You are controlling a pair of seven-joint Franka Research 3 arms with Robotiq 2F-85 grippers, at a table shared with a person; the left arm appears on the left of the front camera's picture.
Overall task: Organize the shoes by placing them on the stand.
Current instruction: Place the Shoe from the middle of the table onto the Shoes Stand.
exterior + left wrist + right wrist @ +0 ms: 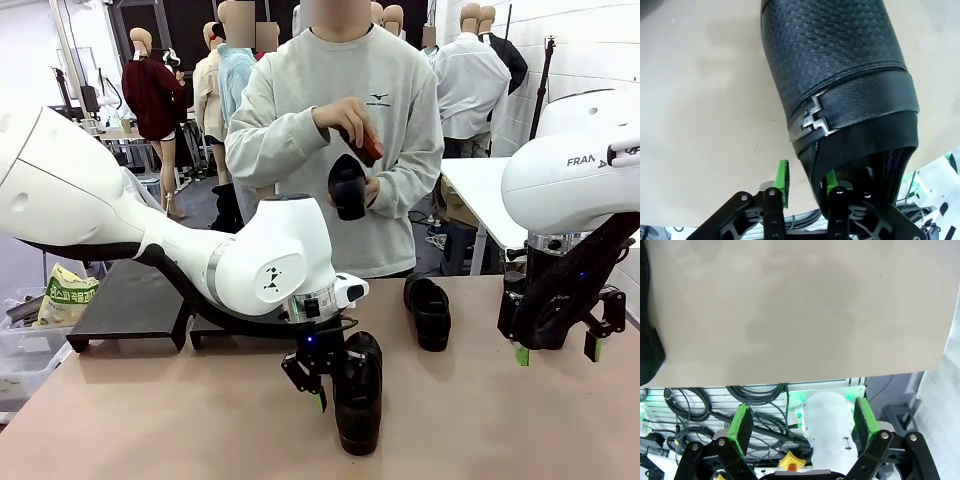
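Our left gripper (328, 385) stands low over the middle of the tabletop's (150, 420) near edge. Its jaws are about half shut astride the side wall of a shoe (358, 400). In its wrist view, one pad (830, 183) sits inside the opening. The other pad (783, 182) hangs just outside, with a sliver of table showing between it and the leather, so we see no pinch yet. That shoe lies sole-down, its long axis running near to far and its toe toward the far edge. Our right gripper (557, 350) hangs spread wide and empty by the right edge. A second shoe (430, 312) lies right of centre, also lengthwise near to far. The person's hand (373, 190) holds a third shoe (347, 185) above the far edge. The stand (130, 305) sits at the far left.
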